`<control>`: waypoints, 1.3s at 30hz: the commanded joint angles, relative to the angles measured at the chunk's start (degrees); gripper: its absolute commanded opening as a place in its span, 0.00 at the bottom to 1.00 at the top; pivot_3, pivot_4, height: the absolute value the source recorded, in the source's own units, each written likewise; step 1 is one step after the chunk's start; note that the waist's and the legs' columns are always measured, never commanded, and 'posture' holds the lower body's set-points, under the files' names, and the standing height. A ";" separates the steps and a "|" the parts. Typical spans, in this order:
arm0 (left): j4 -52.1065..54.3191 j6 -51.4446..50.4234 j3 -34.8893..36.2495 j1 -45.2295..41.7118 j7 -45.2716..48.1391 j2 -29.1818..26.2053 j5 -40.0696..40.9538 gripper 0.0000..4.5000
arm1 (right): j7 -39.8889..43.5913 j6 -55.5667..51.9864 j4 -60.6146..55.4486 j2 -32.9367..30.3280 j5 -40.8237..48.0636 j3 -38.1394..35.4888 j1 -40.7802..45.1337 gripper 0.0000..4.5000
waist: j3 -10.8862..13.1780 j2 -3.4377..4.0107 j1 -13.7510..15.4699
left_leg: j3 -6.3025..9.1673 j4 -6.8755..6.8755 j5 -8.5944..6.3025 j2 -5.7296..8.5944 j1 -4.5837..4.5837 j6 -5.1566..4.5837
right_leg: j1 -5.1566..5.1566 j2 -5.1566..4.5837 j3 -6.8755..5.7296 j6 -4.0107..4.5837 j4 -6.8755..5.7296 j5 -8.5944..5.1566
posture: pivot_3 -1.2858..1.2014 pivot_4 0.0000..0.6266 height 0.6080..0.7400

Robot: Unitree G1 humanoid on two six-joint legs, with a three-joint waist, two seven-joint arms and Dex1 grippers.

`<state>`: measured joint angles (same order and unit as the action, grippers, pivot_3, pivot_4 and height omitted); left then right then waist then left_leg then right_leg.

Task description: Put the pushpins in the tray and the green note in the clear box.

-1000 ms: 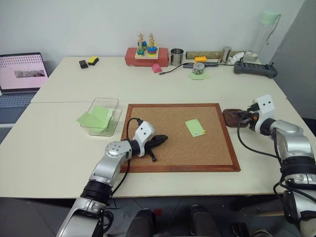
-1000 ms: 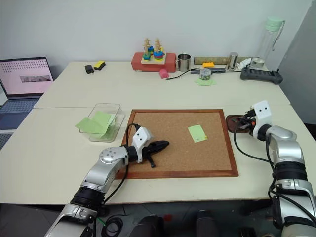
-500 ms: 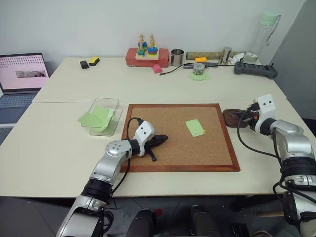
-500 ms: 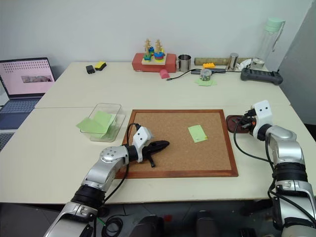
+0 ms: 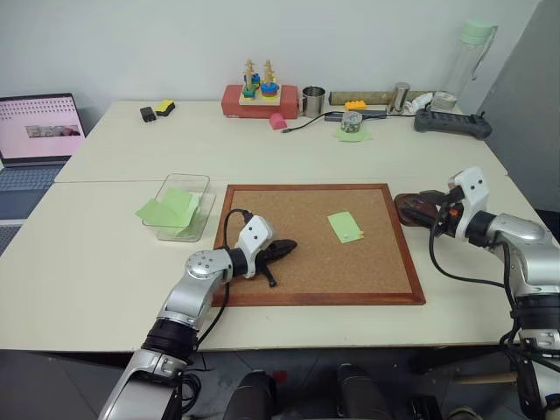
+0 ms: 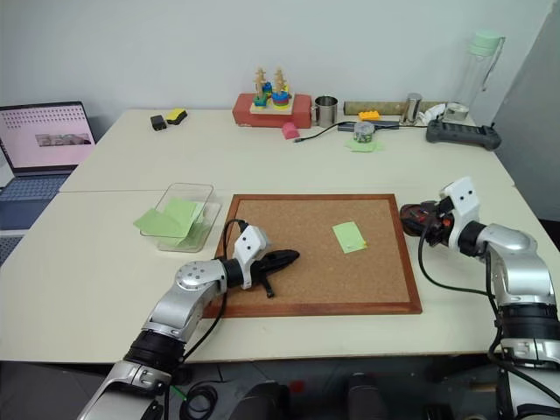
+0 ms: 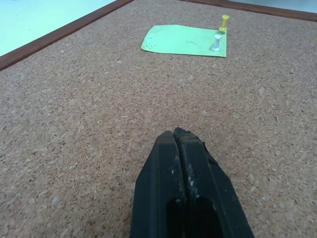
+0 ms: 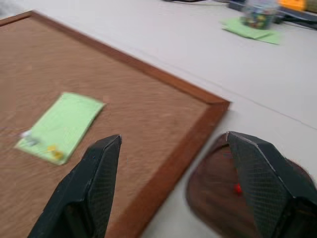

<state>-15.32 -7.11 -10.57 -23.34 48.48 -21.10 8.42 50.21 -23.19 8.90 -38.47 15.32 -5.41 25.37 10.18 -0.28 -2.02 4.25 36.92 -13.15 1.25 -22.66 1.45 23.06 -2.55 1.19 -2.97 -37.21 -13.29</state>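
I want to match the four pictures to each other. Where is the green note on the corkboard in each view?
Left eye view: green note, right of the board's middle.
Right eye view: the same place.
Left wrist view: ahead of the shut jaws, a yellow pin and a white pin in its edge.
Right wrist view: beyond one finger of the open jaws.
Shared landmark: the corkboard and its wooden frame.

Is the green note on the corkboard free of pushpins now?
No: in the left wrist view the green note carries a yellow pushpin and a white pushpin along one edge.
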 commanded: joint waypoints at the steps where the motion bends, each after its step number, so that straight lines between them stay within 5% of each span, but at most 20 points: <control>1: -2.12 -1.64 -1.04 1.52 0.80 -1.04 -1.52 0.00 | -0.52 0.11 -5.40 2.39 0.99 1.58 -0.05 0.79 | 0.00 0.00 -0.06 | -0.01 0.00 0.00 -0.01 0.01 0.00 | 0.00 0.02 0.01 0.04 0.00 0.03 | 0.52 0.24 1.00; 9: -2.06 -1.84 -1.41 1.09 1.10 -1.10 -1.72 0.00 | -4.50 6.68 0.93 9.48 -2.26 4.80 -0.23 0.79 | -0.04 -0.06 0.18 | 0.05 -0.01 0.00 -0.08 -0.03 0.00 | 0.03 0.16 0.01 0.07 0.05 0.04 | 0.52 0.24 1.00; 18: -1.29 -2.24 -1.35 1.46 1.14 -1.44 -1.72 0.00 | -3.22 8.90 3.89 10.64 -2.62 6.18 -0.95 0.75 | -0.04 -0.06 0.14 | 0.05 -0.02 0.00 -0.09 -0.02 0.00 | 0.04 0.17 0.03 0.08 0.04 0.04 | 0.52 0.24 1.00; 34: -1.21 -2.44 -1.29 1.67 1.03 -1.75 -1.77 0.00 | -1.70 8.26 3.41 11.05 -2.33 6.83 -2.02 0.01 | -0.04 -0.06 0.06 | 0.05 -0.03 0.00 -0.12 -0.02 0.00 | 0.04 0.21 0.04 0.08 0.05 0.04 | 0.52 0.24 1.00; 39: -1.57 -2.30 -1.19 1.93 0.82 -1.86 -1.91 0.00 | -0.60 6.79 1.21 10.78 -0.20 5.39 -2.48 0.00 | -0.04 -0.06 0.07 | 0.05 -0.03 0.00 -0.12 -0.02 0.00 | 0.04 0.21 0.04 0.08 0.05 0.04 | 0.52 0.24 1.00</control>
<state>-14.87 -7.78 -10.68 -23.57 49.01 -21.72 8.41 48.57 -15.80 13.18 -27.11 12.97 1.45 23.07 10.13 -0.34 -1.95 4.30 36.88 -13.15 1.13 -22.68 1.46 23.10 -2.34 1.23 -2.89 -37.16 -13.25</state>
